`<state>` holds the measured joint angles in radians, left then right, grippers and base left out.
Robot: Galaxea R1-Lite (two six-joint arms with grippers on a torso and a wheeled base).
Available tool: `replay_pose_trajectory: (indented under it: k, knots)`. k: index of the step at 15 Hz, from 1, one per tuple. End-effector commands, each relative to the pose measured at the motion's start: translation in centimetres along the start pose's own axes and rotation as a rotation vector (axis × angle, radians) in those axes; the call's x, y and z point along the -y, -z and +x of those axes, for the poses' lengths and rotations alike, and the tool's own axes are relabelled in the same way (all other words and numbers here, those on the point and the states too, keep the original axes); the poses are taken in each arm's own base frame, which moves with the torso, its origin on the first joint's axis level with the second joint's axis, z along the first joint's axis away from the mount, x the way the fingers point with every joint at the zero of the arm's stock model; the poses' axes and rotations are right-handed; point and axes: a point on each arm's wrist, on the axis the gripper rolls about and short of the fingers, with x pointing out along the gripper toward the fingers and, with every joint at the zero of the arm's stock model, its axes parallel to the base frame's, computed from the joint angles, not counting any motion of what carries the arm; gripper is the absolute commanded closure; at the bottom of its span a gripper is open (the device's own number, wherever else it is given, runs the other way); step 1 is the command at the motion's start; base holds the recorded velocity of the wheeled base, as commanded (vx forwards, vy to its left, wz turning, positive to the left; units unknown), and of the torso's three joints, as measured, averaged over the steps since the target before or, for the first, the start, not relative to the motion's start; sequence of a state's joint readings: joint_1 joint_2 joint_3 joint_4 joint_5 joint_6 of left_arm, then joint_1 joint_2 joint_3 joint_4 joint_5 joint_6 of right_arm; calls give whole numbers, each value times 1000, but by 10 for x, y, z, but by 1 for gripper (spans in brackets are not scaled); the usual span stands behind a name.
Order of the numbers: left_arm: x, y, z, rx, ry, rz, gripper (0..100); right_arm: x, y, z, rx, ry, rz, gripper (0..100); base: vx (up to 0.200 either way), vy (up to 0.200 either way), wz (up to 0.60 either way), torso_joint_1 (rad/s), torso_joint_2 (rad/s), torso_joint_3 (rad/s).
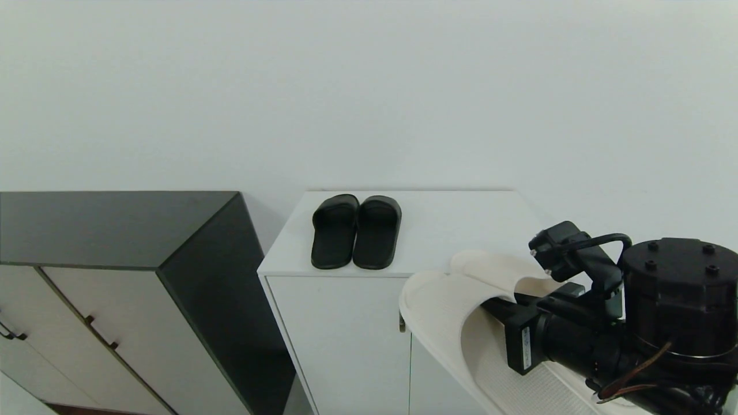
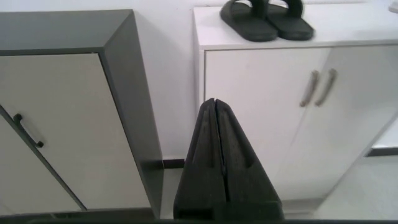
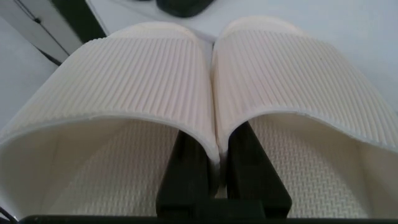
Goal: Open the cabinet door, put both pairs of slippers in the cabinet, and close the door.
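A pair of black slippers (image 1: pixel 356 231) lies side by side on top of the white cabinet (image 1: pixel 340 334), whose two doors are shut with handles (image 2: pixel 318 88) at the middle. My right gripper (image 3: pixel 216 168) is shut on a pair of cream ribbed slippers (image 1: pixel 455 305), pinching their inner edges together (image 3: pixel 214 87). It holds them in front of the cabinet's right corner, at top height. My left gripper (image 2: pixel 216 134) is shut and empty, low in front of the gap between the white cabinet and the dark one.
A dark-topped cabinet (image 1: pixel 115 230) with pale doors and black handles (image 2: pixel 28 130) stands to the left of the white one, a narrow gap between them. A plain white wall lies behind both.
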<state>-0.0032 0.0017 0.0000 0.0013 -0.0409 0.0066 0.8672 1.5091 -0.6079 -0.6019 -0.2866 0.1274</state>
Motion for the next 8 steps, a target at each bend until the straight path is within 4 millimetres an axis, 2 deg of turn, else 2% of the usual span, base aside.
replay_pose_trajectory:
  k: [1, 8]
  knots:
    - [0, 0, 0, 0, -1, 0, 100, 0, 1, 0, -3, -2, -1, 100, 0, 0, 0, 0, 0, 0]
    - [0, 0, 0, 0, -1, -2, 100, 0, 5, -1, -15, -17, -5, 100, 0, 0, 0, 0, 0, 0]
